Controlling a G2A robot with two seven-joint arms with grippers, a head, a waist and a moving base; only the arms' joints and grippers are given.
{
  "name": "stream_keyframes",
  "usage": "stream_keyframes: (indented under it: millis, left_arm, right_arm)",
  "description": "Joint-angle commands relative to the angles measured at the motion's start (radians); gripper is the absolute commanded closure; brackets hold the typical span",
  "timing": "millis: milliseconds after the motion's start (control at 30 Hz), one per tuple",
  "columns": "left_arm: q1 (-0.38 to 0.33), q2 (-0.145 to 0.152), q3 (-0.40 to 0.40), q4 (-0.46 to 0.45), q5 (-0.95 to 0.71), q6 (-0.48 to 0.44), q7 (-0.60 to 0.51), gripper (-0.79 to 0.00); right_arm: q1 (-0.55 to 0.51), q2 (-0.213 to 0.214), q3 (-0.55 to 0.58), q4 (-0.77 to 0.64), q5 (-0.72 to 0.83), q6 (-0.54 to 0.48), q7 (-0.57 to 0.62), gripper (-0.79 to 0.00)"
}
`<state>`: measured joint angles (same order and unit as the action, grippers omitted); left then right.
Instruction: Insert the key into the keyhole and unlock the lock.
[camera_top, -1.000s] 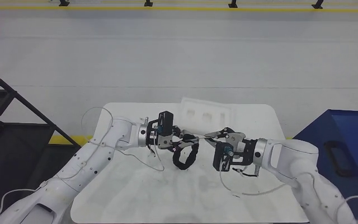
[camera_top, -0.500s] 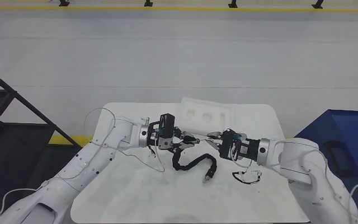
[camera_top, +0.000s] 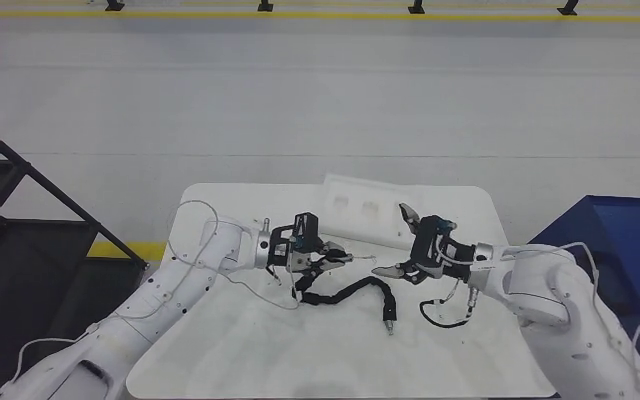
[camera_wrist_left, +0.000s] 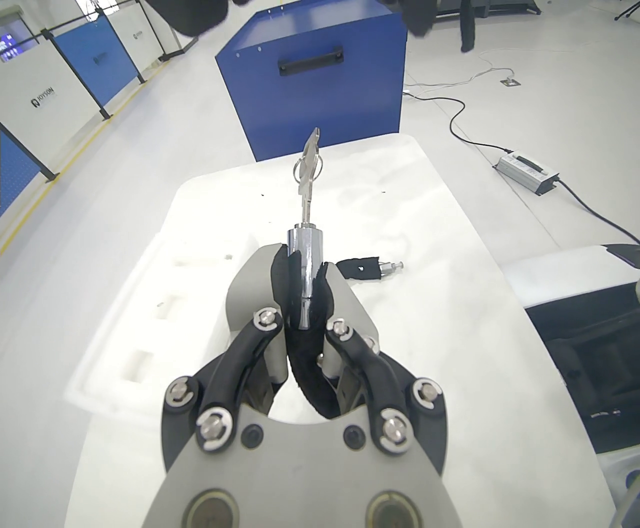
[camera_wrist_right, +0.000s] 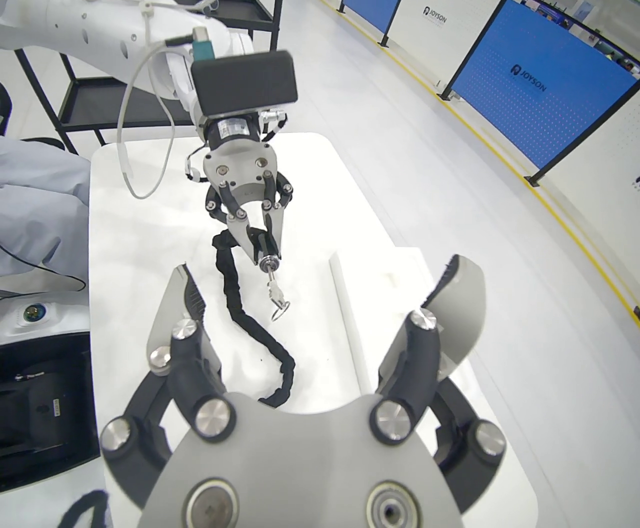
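Note:
My left gripper (camera_wrist_left: 305, 262) is shut on the chrome lock cylinder (camera_wrist_left: 306, 240), held above the white table (camera_top: 250, 350). The key (camera_wrist_left: 310, 165) sits in the keyhole with its ring hanging free, pointing toward my right gripper (camera_top: 398, 242). The lock's black sleeved cable (camera_top: 345, 293) trails from the cylinder across the table, and its free metal end (camera_top: 388, 325) lies loose. My right gripper (camera_wrist_right: 320, 280) is open, empty, and a short way off from the key (camera_wrist_right: 275, 295). From the right wrist view the left gripper (camera_wrist_right: 265, 250) faces me.
A white foam tray (camera_top: 365, 205) lies at the table's far edge behind both grippers. A blue box (camera_top: 590, 240) stands beside the table on the right and a black rack (camera_top: 30, 200) on the left. A thin black cord (camera_top: 440, 318) hangs under the right arm.
The right gripper has let go of the key, drawn back to the right and opened. The cable's loop has come apart and now lies stretched out on the table.

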<state>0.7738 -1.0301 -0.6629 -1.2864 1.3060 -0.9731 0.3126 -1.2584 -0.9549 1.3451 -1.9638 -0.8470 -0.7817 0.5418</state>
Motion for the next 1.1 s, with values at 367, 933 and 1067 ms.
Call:
stream_keyframes:
  millis: [367, 933, 1067]
  left_arm:
    - [-0.037, -0.102, 0.15, 0.181, 0.01, -0.024, -0.018, 0.0]
    - [-0.122, -0.162, 0.193, 0.329, -0.072, -0.039, 0.102, -0.785]
    - [-0.187, -0.139, 0.158, 0.353, -0.085, -0.039, 0.148, -0.785]
  right_arm:
    - [0.022, 0.009, 0.005, 0.055, 0.133, 0.028, 0.087, -0.785]
    - [0.11, 0.012, -0.058, 0.214, 0.239, 0.002, 0.158, -0.785]
    - [0.191, 0.008, -0.091, 0.291, 0.282, -0.013, 0.188, -0.785]
